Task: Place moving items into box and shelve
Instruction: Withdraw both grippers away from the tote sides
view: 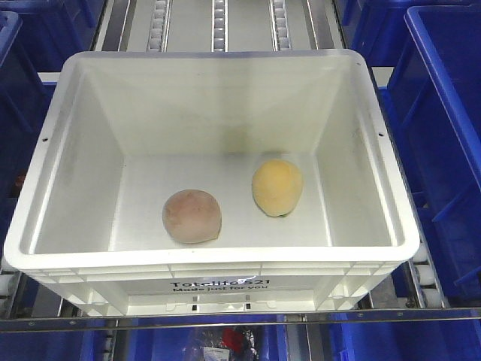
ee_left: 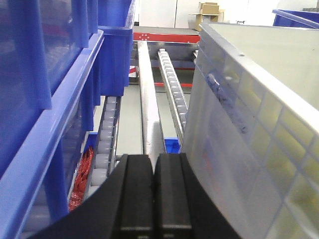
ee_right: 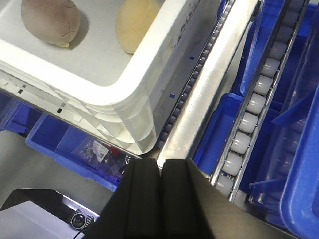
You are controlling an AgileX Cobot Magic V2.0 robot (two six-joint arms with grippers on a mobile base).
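A: Taking the large white rectangular plastic tote [view: 68, 188] as the landmark, what lies left of it?

B: Blue plastic bins [ee_left: 55, 99], cut off by the frame edge. In the left wrist view the left gripper [ee_left: 153, 199] sits just beside the tote's left wall, its black jaws pressed together with nothing between them.

A: And inside the tote?

B: On its floor, left of centre, the round dusty pink plush ball [view: 192, 216]. Right of it and slightly farther back, apart from it, the egg-shaped yellow-orange plush ball [view: 277, 187]. The tote rests on the metal roller rails of a shelf [view: 218, 26]. Its black lettering on the front wall is partly hidden; only "Made just for you" reads clearly.

A: To the right?

B: More blue bins [view: 443, 150], also cropped. The right gripper [ee_right: 160, 199] hangs off the tote's near right corner, jaws closed and empty. Below the tote, a bin holds something in a clear bag, too small to identify.
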